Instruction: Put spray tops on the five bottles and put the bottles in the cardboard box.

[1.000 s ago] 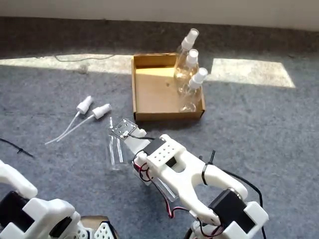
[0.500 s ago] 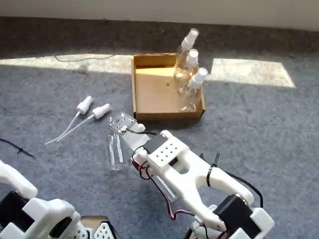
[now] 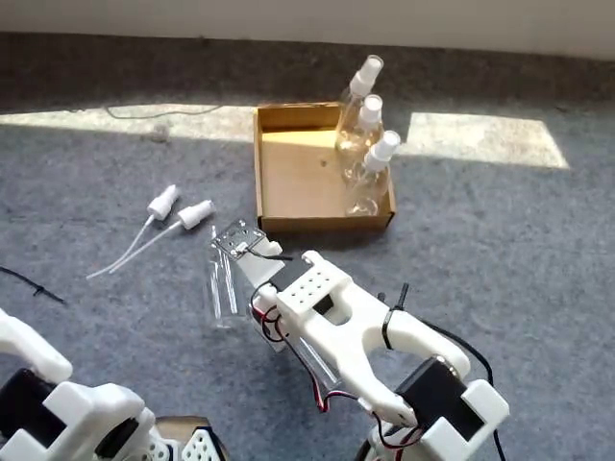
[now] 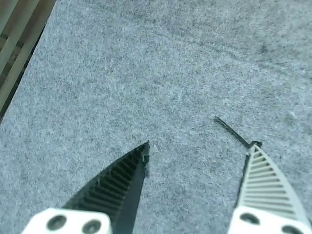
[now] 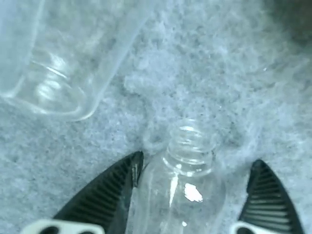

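Grey carpet [image 5: 253,68], right end effector [image 5: 198,158] spread around uncapped bottle [image 5: 181,197], base hidden, left end effector [image 4: 201,145] spread.

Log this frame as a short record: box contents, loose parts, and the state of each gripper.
box: cardboard box holds three capped bottles, upright along one side
loose tops: two spray tops on the carpet beside the box
uncapped bottles: two, lying on the carpet
right gripper: open, fingers either side of one uncapped bottle's neck
left gripper: open over bare carpet, near a black cable tie
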{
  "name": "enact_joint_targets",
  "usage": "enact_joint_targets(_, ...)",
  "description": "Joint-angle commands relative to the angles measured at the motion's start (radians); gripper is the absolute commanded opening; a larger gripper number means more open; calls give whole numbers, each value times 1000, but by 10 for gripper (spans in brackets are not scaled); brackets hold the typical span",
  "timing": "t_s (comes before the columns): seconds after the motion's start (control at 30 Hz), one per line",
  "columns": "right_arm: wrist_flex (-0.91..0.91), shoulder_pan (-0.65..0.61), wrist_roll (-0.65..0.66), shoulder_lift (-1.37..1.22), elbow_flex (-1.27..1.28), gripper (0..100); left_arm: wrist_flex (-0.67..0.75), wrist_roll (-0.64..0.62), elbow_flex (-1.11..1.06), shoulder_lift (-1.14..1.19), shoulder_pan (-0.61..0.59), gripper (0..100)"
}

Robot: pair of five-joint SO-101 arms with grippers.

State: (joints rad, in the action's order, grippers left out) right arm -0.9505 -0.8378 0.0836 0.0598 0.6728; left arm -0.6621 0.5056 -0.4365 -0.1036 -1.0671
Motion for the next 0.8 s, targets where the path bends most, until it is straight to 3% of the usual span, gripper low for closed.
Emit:
enact_joint_targets(0.0,7,2,-8,4,-41,190,17,6,4,-1,-7,291)
enact_joint_targets(0.3,5,61,-8,5,-44,3,18,6,4,-1,-7,291)
enact_joint_targets(0.53,-82,94,-8,41,-107,3,18,6,4,-5,-7,288)
enact_joint_targets(0.77,-120,94,-2,315,-77,3,11,18,13,-12,-5,288)
